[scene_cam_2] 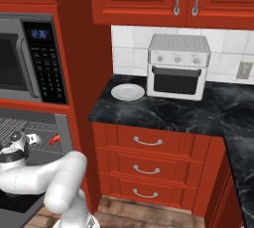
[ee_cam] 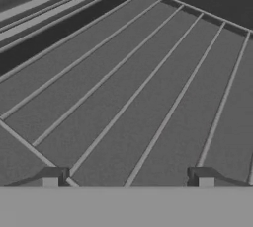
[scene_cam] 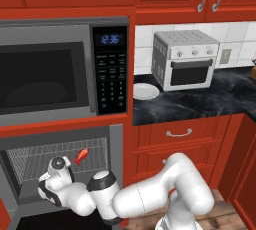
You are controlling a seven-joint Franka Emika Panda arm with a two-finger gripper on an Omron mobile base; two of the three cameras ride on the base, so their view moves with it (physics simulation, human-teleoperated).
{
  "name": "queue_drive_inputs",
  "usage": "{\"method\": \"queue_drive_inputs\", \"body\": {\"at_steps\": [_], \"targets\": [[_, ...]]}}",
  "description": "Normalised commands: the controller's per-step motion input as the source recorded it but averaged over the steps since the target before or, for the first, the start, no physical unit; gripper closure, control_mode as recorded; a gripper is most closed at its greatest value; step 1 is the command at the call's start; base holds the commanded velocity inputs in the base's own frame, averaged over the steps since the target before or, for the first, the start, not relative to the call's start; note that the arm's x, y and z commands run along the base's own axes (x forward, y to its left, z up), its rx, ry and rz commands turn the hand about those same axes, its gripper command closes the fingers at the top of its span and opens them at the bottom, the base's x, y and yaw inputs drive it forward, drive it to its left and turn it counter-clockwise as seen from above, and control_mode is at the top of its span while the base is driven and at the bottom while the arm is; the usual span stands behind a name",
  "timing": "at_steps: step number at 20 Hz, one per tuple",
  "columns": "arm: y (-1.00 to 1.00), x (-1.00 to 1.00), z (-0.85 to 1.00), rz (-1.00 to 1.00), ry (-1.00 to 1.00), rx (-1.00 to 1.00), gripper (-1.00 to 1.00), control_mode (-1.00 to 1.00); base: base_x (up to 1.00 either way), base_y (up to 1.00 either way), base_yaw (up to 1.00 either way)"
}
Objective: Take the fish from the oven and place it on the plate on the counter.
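Nearest to the camera stood the gripper, its two dark fingertips set wide apart with nothing between them, so the jaws were open and empty. Directly under them lay only the wire rack of the oven, thin pale bars over a dark floor. The fish was not between the jaws; it lay on the same rack, just beside the hand and a little deeper inside the oven, toward the side of the counter. It looked very small, red-orange, with a thin body and a forked tail. I judged it light and stiff but narrow, so it could slip; the best hold seemed across the middle of the body, not the tail. The plate, white and round, waited on the counter, well apart from the jaws and above them.
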Motion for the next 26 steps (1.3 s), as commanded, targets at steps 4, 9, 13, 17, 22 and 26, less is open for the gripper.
{"method": "queue_drive_inputs", "body": {"at_steps": [4,9,13,17,22,26], "targets": [[0.0,-0.14,-1.0,-0.1,-0.13,-0.02,-1.0,-1.0,0.0,0.0,0.0],[0.0,-0.41,-1.0,-0.1,-0.05,-0.06,-1.0,-1.0,0.0,0.0,0.0],[0.0,-0.58,-1.0,-0.09,-0.02,-0.1,-1.0,-1.0,0.0,0.0,0.0],[0.0,-0.91,-1.0,-0.11,-0.16,-0.13,-1.0,-1.0,0.0,0.0,0.0],[0.0,-1.0,-1.0,-0.11,-0.25,-0.1,-1.0,-1.0,0.0,0.0,0.0],[0.0,-1.0,-1.0,-0.08,-0.2,-0.09,-1.0,-1.0,0.0,0.0,0.0]]}}
